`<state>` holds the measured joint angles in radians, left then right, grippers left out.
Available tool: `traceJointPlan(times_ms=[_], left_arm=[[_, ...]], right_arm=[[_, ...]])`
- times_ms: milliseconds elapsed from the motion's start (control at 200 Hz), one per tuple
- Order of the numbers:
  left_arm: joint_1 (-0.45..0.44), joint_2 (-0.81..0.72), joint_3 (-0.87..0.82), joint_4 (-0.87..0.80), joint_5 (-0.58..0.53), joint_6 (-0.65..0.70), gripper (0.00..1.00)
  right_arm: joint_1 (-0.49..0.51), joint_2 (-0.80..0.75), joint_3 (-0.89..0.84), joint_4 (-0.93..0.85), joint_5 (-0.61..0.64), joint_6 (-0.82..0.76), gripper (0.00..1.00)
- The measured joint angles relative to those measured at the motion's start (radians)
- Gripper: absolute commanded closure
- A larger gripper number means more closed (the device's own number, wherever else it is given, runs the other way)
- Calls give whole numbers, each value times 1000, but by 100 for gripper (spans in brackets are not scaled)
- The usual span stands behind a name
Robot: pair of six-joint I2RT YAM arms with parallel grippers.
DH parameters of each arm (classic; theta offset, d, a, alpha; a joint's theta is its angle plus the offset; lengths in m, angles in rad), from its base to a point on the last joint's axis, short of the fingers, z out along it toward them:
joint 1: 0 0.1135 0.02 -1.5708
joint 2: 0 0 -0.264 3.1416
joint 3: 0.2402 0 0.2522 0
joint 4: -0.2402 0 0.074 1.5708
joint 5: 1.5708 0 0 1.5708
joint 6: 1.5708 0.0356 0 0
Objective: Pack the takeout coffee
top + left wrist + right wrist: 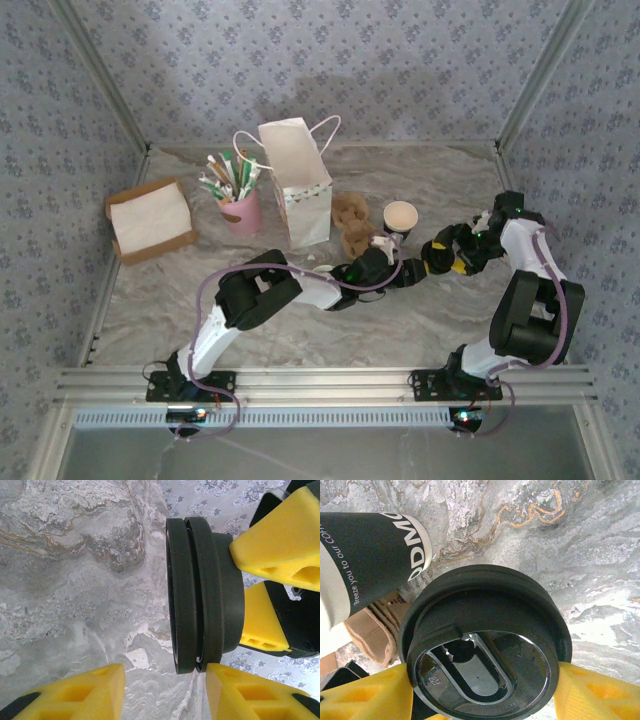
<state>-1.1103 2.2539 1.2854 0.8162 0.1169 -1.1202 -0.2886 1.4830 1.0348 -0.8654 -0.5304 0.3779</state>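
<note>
A black round lid (485,605) is held roughly flat just above the marble table (75,580), with my right gripper (480,680) shut on its rim. In the left wrist view the lid (200,587) shows two stacked rims, and the right gripper's yellow fingers (280,535) pinch it from the far side. My left gripper (165,680) is open and straddles the lid's edge; one pad touches the rim, the other stands apart. Both grippers meet over the right part of the table, the left gripper (398,268) beside the right gripper (432,258). The takeout coffee is in view.
A dark-walled paper cup (400,217) with a cream inside stands just behind the grippers, next to a brown pulp carrier (350,225). Farther left are a white paper bag (300,185), a pink cup of straws (240,208) and a cardboard box (150,220).
</note>
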Motion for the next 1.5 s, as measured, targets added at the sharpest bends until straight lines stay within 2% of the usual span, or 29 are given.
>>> traceJointPlan(times_ms=[1499], left_arm=[[11,-2,-18,23,-13,-19,57]], right_arm=[[-30,-1,-19,9,-62,0,33]])
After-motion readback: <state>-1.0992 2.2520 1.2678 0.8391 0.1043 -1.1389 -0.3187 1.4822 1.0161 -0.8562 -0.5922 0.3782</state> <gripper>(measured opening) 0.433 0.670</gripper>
